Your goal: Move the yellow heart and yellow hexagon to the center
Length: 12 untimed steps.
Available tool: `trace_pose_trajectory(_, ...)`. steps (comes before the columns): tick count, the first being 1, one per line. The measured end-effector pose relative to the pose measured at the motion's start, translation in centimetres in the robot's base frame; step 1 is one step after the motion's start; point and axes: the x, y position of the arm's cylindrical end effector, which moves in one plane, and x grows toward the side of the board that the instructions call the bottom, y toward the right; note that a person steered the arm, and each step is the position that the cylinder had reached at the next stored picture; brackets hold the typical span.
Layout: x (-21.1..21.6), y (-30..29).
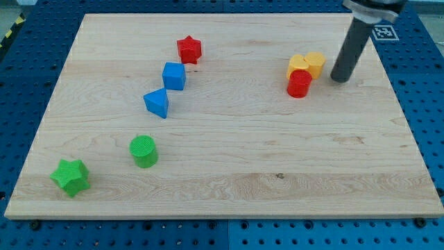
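Jaws: none on this rig, just my tip on the light wooden board, gripping nothing. 2 yellow blocks, yellow heart and yellow hexagon, touch just toward the view's left; red cylinder sits below them, toward centre.

You are looking at a robotics lab bench, not a home or a shop; the pale wooden tabletop sits on a blue metal base plate drilled with a regular grid of mounting holes, the sort used to bolt test rigs down; a black-and-white fiducial marker lies at the view's top right corner; yellow-and-black hazard tape runs along the view's top left edge; the small plastic blocks, such as the green star, look like printed test pieces laid out for a trial.
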Motion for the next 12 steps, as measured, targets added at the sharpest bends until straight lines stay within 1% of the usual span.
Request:
trace_pose_trajectory(1,-1.7,-0.8)
trace_pose_trajectory(2,-2.2,-3.8)
trace_pose_trajectory(3,-2.2,-5.4)
trace_pose_trajectory(5,1.0,-1.7)
trace_pose_trajectory(6,1.0,-2.9)
trace_pose_trajectory(7,0.7,-5.1)
trace_pose_trajectory(8,-1.7,-5.4)
trace_pose_trajectory(9,-3.1,-5.7)
trace_pose_trajectory(10,-3.1,-5.9)
trace_pose_trajectory(12,-3.1,-11.1)
